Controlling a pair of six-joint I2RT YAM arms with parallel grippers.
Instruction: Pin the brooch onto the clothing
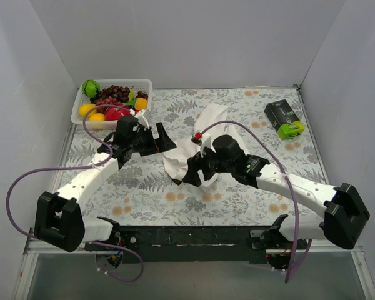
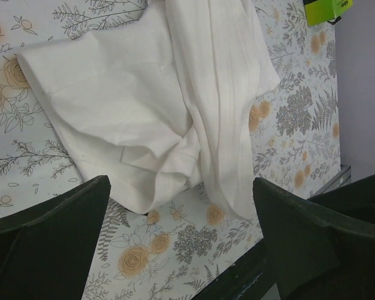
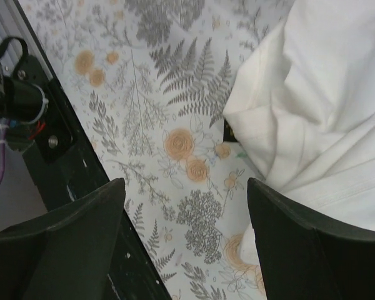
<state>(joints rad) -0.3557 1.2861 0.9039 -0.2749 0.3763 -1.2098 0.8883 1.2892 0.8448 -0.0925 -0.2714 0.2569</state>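
Note:
The clothing, a white T-shirt [image 1: 186, 145], lies crumpled in the middle of the floral tablecloth, with its logo and neck label hidden in the folds. It fills the top of the left wrist view [image 2: 144, 106] and the right of the right wrist view [image 3: 325, 106]. The brooch is not in view. A small dark bit [image 3: 228, 131] peeks from under the shirt's edge; I cannot tell what it is. My left gripper [image 1: 161, 139] is open and empty at the shirt's left edge. My right gripper [image 1: 199, 175] is open and empty at the shirt's near edge, above bare cloth.
A clear basket of toy fruit [image 1: 112, 100] stands at the back left. A green and black box [image 1: 284, 119] sits at the back right, also in the left wrist view [image 2: 325, 9]. A small red and white part of my right gripper shows over the shirt.

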